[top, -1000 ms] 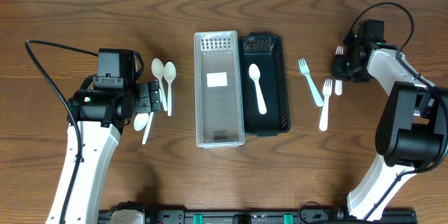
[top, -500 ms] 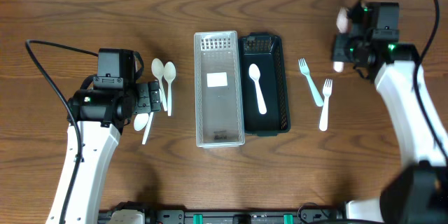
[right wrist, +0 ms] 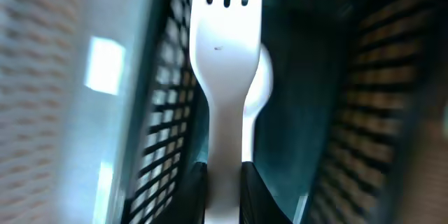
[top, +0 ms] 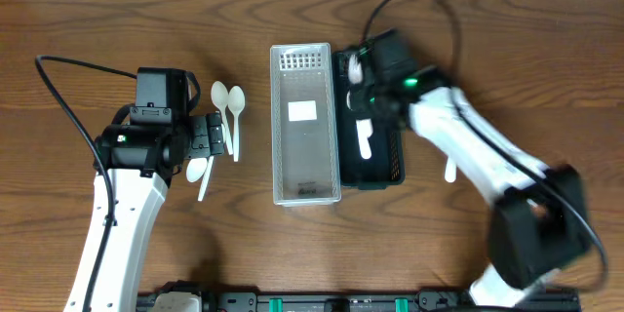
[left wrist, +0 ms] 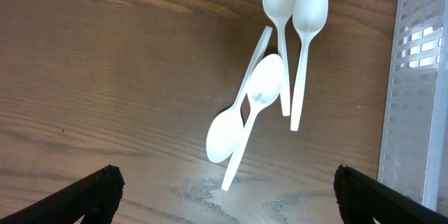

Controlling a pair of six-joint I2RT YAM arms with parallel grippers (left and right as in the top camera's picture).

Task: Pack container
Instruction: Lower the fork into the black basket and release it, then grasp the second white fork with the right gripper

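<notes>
Two arms sit very differently over the worktop (top: 117, 10). The right arm (top: 468, 146) stretches leftward, blurred, its wrist above the far end of the black basket (top: 388, 168). Its jaws are clenched on a white fork (right wrist: 225, 49), tines pointing away. The overhead view barely shows that fork. The wrist camera shows it over the mesh with a spoon (right wrist: 262, 87) beneath, probably the one lying in the basket. The left arm (top: 122, 175) bends beside four spoons (left wrist: 264, 91), its jaws spread wide apart and grasping nothing. A white tray (top: 305, 171) touches the basket's left side.
</notes>
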